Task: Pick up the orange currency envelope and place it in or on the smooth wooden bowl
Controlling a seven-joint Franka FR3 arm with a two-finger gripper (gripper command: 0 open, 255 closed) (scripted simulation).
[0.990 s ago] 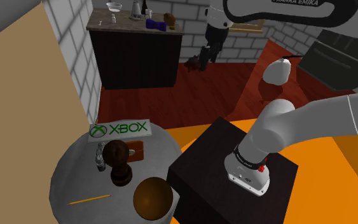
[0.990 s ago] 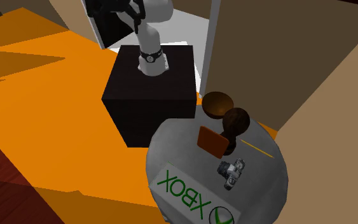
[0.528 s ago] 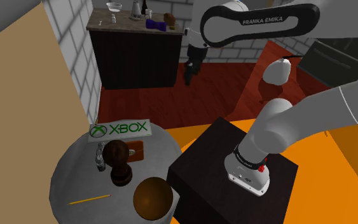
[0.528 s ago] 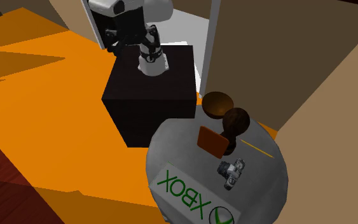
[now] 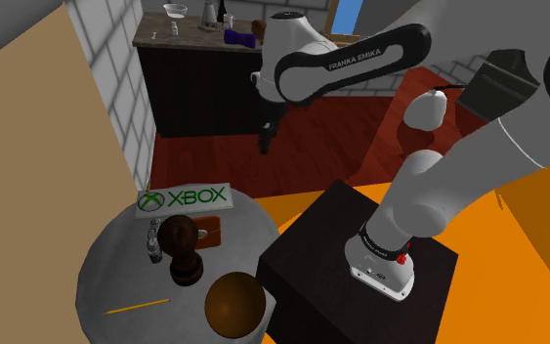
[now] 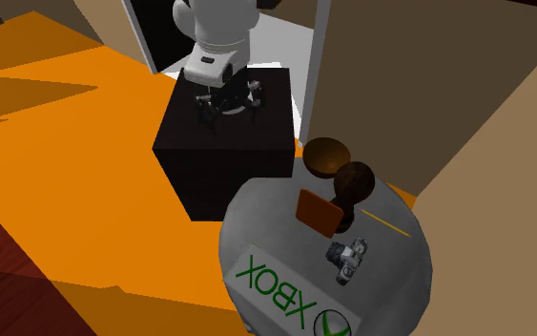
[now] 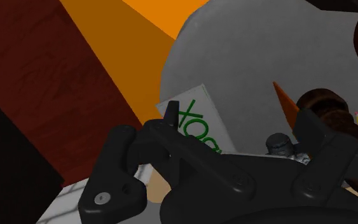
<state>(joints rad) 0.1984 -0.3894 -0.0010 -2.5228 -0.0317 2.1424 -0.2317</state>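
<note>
While tool (image 6: 226, 103) hangs fingers apart, empty, arm (image 5: 360, 59) reads FRANKA EMIKA; white box (image 5: 184, 199) reads XBOX.

Shoulder: high beside the stand (image 5: 307, 264), down onto the round table (image 5: 106, 279) | second exterior: across that table, facing the stand | wrist — raised, off to its side

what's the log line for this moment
phase: pre-grasp | orange envelope: upright on table, not held | bowl: at table edge | gripper: open, raised, empty
</note>
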